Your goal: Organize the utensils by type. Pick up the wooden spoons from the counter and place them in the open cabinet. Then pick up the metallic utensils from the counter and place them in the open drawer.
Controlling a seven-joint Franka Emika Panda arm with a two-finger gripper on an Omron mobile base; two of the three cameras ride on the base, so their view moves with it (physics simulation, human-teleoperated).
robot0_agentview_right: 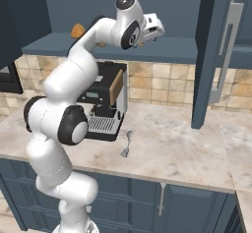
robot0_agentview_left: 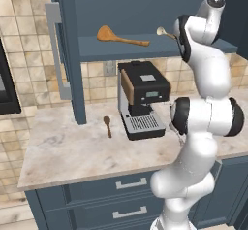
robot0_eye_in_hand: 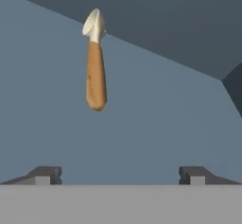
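The small spoon (robot0_eye_in_hand: 96, 72), cream bowl and brown handle, lies on the open cabinet's shelf (robot0_agentview_left: 121, 49) just ahead of my gripper (robot0_eye_in_hand: 120, 176), apart from it. The gripper is open, its fingertips (robot0_eye_in_hand: 47, 175) wide apart and holding nothing. From the right base view the gripper (robot0_agentview_right: 160, 30) reaches in over the cabinet shelf (robot0_agentview_right: 177, 50). The large orange wooden spoon (robot0_agentview_left: 121, 37) rests further left on that shelf. Down on the counter, the short dark brown spoon (robot0_agentview_left: 107, 125) lies left of the coffee machine and the slim silver spoon (robot0_agentview_right: 127, 143) lies right of it. The open drawer is out of view.
A black coffee machine (robot0_agentview_left: 143, 98) stands on the marble counter (robot0_agentview_left: 68, 151) under the cabinet. The cabinet's door (robot0_agentview_left: 68, 54) hangs open at the left with its grey bar handle (robot0_agentview_left: 58, 49). Shut drawer fronts (robot0_agentview_left: 131, 183) with silver handles run below the counter.
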